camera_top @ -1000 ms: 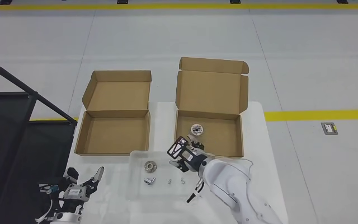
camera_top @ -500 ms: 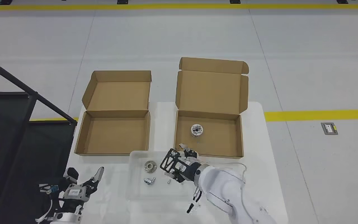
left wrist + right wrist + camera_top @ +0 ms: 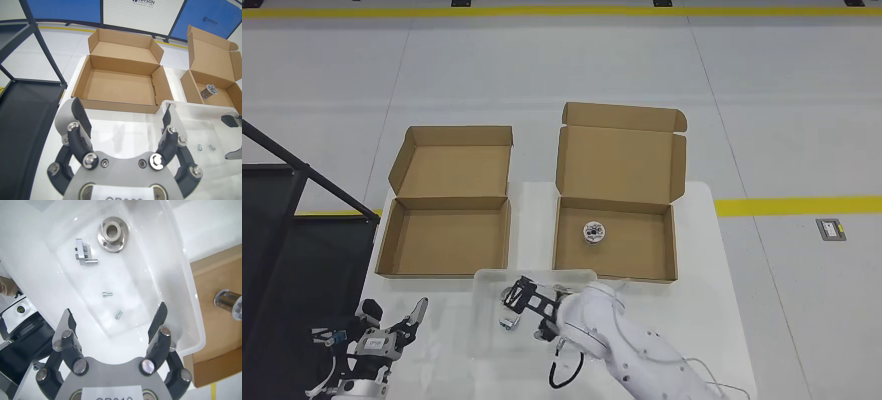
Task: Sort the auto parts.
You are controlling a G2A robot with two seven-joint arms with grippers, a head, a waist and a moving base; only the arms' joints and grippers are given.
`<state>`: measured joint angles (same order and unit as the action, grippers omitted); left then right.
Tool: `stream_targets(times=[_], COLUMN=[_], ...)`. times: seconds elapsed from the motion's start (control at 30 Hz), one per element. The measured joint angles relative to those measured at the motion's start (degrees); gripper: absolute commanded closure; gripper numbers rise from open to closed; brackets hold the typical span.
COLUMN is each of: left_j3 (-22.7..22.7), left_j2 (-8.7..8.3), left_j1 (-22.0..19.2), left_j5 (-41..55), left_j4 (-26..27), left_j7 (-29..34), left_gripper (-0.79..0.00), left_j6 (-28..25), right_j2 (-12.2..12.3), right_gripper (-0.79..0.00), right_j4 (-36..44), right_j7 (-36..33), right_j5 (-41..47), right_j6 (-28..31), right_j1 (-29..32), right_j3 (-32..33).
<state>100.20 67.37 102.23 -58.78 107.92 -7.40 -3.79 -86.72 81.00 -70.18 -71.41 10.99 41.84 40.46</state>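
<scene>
A clear plastic tray (image 3: 191,291) holds a round metal flange (image 3: 113,236), a small angled bracket (image 3: 83,254) and two little screws (image 3: 107,294) (image 3: 118,315). My right gripper (image 3: 116,315) hangs open just above the tray, nothing between its fingers; from above, the right gripper (image 3: 517,300) sits over the tray's right part. A cylindrical part (image 3: 594,232) lies in the right cardboard box (image 3: 637,255). The left cardboard box (image 3: 442,240) has nothing in it. My left gripper (image 3: 122,108) stands open near the table's front left corner, beside the tray (image 3: 198,121).
Both boxes stand with lids folded back at the far side of the white table (image 3: 697,250). A black metal rack (image 3: 28,98) borders the table on the left. Bare tabletop lies between the left gripper and the left box.
My right gripper has swung left from the front edge of the right box to over the tray's right part. The left arm has stayed still.
</scene>
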Motion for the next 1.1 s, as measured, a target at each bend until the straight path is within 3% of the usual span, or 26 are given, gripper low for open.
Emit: stream_targets(times=[0.07,0.17,0.63,0.7,0.83,1.1], left_j3=[0.0,0.0,0.0,0.0,0.0,0.0], left_j2=[0.0,0.0,0.0,0.0,0.0,0.0], left_j1=[0.0,0.0,0.0,0.0,0.0,0.0], left_j5=[0.0,0.0,0.0,0.0,0.0,0.0], left_j4=[0.0,0.0,0.0,0.0,0.0,0.0], left_j7=[0.0,0.0,0.0,0.0,0.0,0.0], left_gripper=[-0.785,-0.785,-0.785,-0.785,-0.785,-0.785], left_j6=[0.0,0.0,0.0,0.0,0.0,0.0], right_j2=[-0.5,-1.0,-1.4,-1.5,-2.0,-3.1], right_gripper=[-0.406,-0.376,-0.36,-0.286,-0.24,-0.283], right_j4=[-1.8,-2.9,-5.9,-7.1,-10.0,-13.6], right_j7=[-1.2,-1.6,-3.7,-3.5,-3.3,-3.2], right_j5=[0.2,-0.3,-1.8,-1.2,-0.3,1.0], right_j6=[-2.2,-5.0,-9.5,-9.7,-9.6,-9.5], right_j1=[-0.5,-0.4,1.3,1.0,0.1,-1.7], right_j3=[-0.6,-1.1,0.9,1.4,1.6,0.8])
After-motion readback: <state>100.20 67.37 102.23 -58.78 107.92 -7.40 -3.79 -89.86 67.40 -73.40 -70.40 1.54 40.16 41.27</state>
